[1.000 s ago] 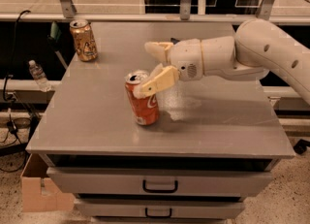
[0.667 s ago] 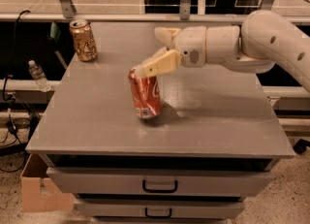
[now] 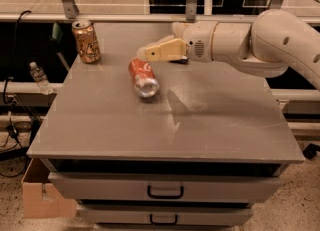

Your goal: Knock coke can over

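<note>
The red coke can [image 3: 142, 77] lies on its side on the grey table top [image 3: 200, 125], its silver bottom pointing toward the front. My gripper [image 3: 150, 51] hangs just above and behind the can, at the end of the white arm [image 3: 250, 40] that reaches in from the right. It is apart from the can and holds nothing.
A gold-brown can [image 3: 86, 41] stands upright at the table's back left corner. A plastic bottle [image 3: 38, 77] sits on a ledge to the left. Drawers [image 3: 165, 190] are below the top, and a cardboard box [image 3: 40, 195] stands on the floor at left.
The coke can went from upright, to tilting, to lying on its side. My gripper rose and pulled back toward the rear of the table.
</note>
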### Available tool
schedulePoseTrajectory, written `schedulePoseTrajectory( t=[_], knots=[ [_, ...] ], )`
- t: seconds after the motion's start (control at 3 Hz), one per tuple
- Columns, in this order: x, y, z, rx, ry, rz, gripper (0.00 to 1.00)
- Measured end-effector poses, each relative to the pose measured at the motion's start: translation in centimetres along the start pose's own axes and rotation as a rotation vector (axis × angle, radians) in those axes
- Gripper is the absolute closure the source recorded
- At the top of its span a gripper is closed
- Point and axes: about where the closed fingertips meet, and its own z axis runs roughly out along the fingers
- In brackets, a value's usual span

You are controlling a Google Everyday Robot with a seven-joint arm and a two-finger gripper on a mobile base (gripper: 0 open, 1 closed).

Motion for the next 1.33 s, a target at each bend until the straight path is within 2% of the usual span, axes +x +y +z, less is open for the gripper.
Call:
schedulePoseTrajectory(
  t=[0.33,0.67,1.0,1.33],
  knots=[
    [1.3,-0.4,-1.5,0.031,0.015,0.022,0.00],
    [1.5,-2.0,-6.0,0.066,0.060,-0.065,0.00],
    [0.9,-4.2,-11.3,0.067,0.134,-0.195,0.00],
    [0.1,-3.7,-11.8,0.047,0.136,-0.211,0.00]
  ],
)
